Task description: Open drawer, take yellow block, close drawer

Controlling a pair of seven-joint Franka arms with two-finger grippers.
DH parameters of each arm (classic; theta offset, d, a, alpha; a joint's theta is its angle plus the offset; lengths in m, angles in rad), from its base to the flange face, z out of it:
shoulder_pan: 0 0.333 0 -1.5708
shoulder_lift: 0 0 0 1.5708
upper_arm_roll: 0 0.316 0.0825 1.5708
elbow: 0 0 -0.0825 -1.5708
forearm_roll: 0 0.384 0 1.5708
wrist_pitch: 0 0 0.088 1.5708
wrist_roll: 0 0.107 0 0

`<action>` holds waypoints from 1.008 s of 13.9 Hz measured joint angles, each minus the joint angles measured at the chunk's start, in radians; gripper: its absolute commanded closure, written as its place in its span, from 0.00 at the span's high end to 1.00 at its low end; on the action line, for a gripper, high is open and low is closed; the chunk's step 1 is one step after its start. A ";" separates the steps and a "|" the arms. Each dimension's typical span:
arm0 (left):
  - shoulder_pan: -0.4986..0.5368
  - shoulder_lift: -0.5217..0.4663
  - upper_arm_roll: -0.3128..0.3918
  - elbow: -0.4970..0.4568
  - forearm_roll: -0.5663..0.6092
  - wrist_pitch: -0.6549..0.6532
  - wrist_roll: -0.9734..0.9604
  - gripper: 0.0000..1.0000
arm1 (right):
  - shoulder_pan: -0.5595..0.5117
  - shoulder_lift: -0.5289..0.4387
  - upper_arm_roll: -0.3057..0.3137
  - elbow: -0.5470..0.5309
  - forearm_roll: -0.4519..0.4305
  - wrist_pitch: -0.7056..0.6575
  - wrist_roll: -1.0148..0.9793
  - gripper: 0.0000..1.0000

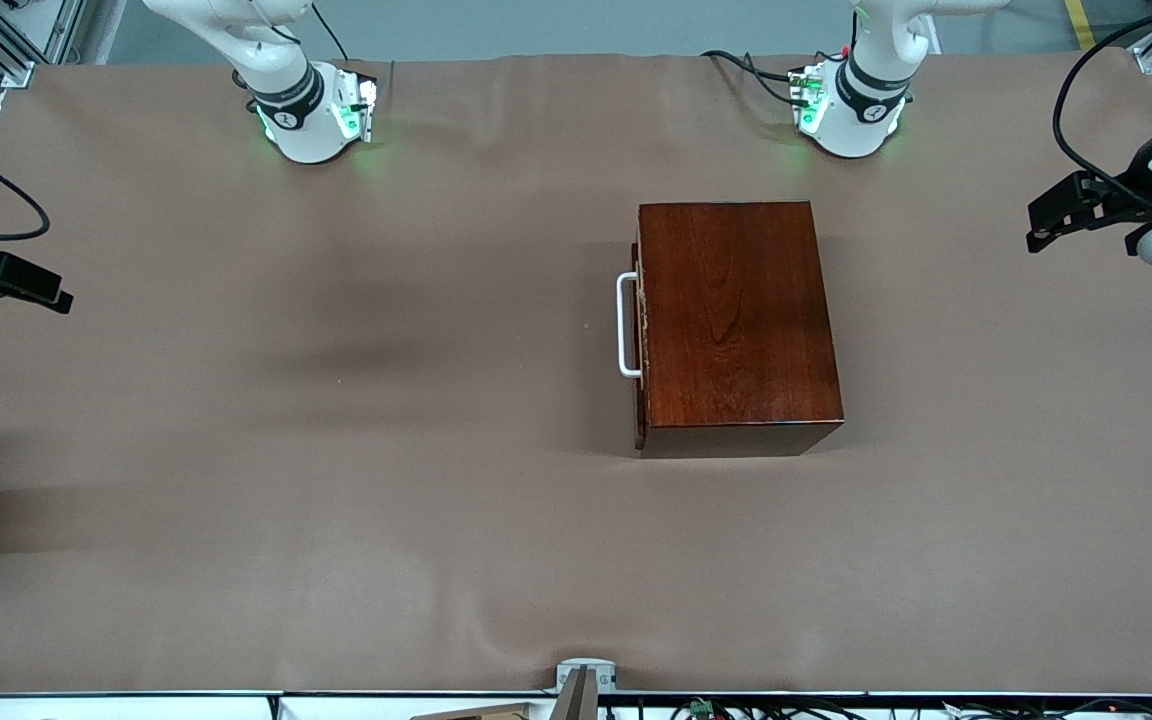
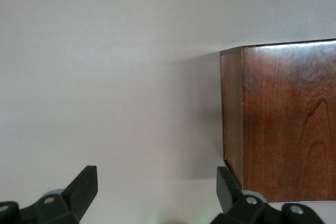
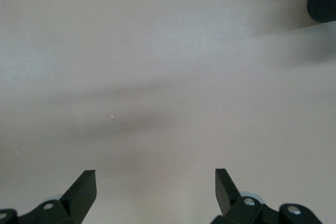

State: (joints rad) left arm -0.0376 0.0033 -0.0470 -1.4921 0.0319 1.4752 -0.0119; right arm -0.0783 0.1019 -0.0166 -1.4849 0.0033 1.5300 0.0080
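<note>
Robotics laboratory workcell. Two white arm bases [image 1: 308, 118] and [image 1: 851, 110], lit green, stand at 11 and 1 o'clock on a table [image 1: 336, 500] draped in plain brown cloth. Aluminium framing [image 1: 6, 45] at 10 o'clock, loose black cables [image 1: 1086, 90] at 2 o'clock and a camera mount [image 1: 584, 685] at 6 o'clock indicate a test rig.

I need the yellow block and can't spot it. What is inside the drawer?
Nothing inside shows. The drawer is shut in the wooden box; only its front edge and white handle are visible. The lid covers the inside, so no block can be seen.
</note>
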 measured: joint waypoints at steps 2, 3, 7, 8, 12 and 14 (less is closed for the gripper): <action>0.000 0.000 0.000 0.000 0.000 0.000 0.000 1.00 | 0.000 0.000 -0.001 0.000 0.000 0.000 0.000 1.00; 0.000 0.000 0.000 0.000 0.000 0.000 0.000 1.00 | 0.000 0.000 -0.001 0.000 0.000 -0.001 0.000 1.00; -0.001 0.002 -0.003 0.000 0.000 0.000 0.000 1.00 | 0.000 0.001 -0.001 0.000 0.000 -0.003 0.000 1.00; -0.002 0.003 -0.003 0.000 0.000 0.000 0.000 1.00 | 0.000 0.001 -0.001 0.000 0.000 -0.003 0.000 1.00; -0.023 0.020 -0.005 -0.002 -0.004 0.000 -0.065 1.00 | 0.000 0.001 0.000 0.000 0.000 -0.003 0.000 1.00; -0.065 0.039 -0.008 -0.002 -0.004 0.000 -0.159 1.00 | 0.001 0.001 0.001 0.000 0.000 -0.004 0.000 1.00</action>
State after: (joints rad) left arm -0.1027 0.0420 -0.0550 -1.4942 0.0280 1.4753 -0.1713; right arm -0.0770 0.1028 -0.0155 -1.4849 0.0036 1.5263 0.0080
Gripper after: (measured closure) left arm 0.000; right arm 0.000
